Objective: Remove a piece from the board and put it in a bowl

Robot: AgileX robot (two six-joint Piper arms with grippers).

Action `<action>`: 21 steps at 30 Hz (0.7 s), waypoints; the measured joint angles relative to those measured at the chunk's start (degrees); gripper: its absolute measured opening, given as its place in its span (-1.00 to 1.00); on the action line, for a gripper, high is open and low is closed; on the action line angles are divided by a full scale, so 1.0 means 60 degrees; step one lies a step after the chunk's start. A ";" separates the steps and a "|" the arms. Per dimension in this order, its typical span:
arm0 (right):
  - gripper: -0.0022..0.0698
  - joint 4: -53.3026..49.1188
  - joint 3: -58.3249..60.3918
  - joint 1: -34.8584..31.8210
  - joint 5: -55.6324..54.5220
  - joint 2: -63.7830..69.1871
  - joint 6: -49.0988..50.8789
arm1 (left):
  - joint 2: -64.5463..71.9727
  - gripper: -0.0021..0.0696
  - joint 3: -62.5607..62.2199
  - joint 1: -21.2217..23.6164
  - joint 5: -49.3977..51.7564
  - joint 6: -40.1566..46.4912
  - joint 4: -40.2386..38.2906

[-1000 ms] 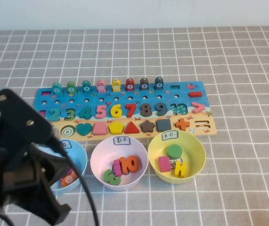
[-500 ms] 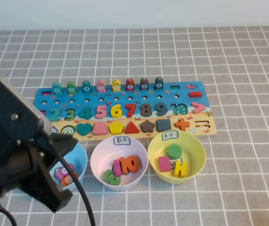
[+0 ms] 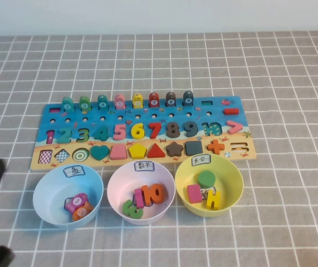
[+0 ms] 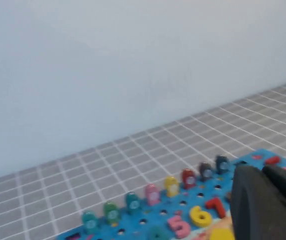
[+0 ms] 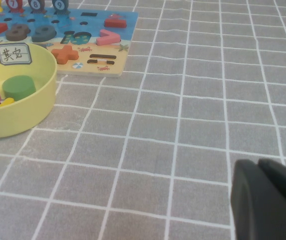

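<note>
Green disc lies in the yellow bowl; both grippers are drawn back from the board.

The dark green disc rests inside the pale yellow bowl, leaning on a pink block and a yellow piece, just under the bowl's white label. The puzzle board lies just beyond the 3 bowls, with the pale pink bowl and light blue bowl alongside. The left gripper hangs raised at the board's near-left side, fingers pressed together and holding nothing, the disc well away from them. The right gripper sits low over the checked cloth, well apart from the yellow bowl; its fingers are together, holding nothing.
</note>
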 joint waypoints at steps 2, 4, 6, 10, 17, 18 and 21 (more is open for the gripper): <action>-0.99 0.0000 0.0000 0.0000 0.0000 0.0000 0.0000 | -0.0655 -0.95 0.0458 0.0779 -0.0132 -0.0023 -0.0062; -0.99 0.0000 0.0000 0.0000 0.0000 0.0000 0.0000 | -0.1284 -0.95 0.0895 0.1583 -0.0147 -0.0044 -0.0057; -0.99 0.0000 0.0000 0.0000 0.0000 0.0000 0.0000 | -0.1769 -0.95 0.1187 0.2283 -0.0147 -0.0121 -0.0057; -0.99 0.0000 0.0000 0.0000 0.0000 0.0000 0.0000 | -0.2685 -0.95 0.1654 0.3472 -0.0147 -0.0511 -0.0121; -0.99 0.0000 0.0000 0.0000 0.0000 0.0000 0.0000 | -0.3749 -0.95 0.2608 0.3924 -0.0166 -0.0800 -0.0180; -0.99 0.0000 0.0000 0.0000 0.0000 0.0000 0.0000 | -0.3799 -0.95 0.2774 0.3924 -0.0166 -0.0823 -0.0180; -0.99 0.0000 0.0000 0.0000 0.0000 0.0000 0.0000 | -0.3865 -0.95 0.2935 0.3924 0.0332 -0.1013 -0.0205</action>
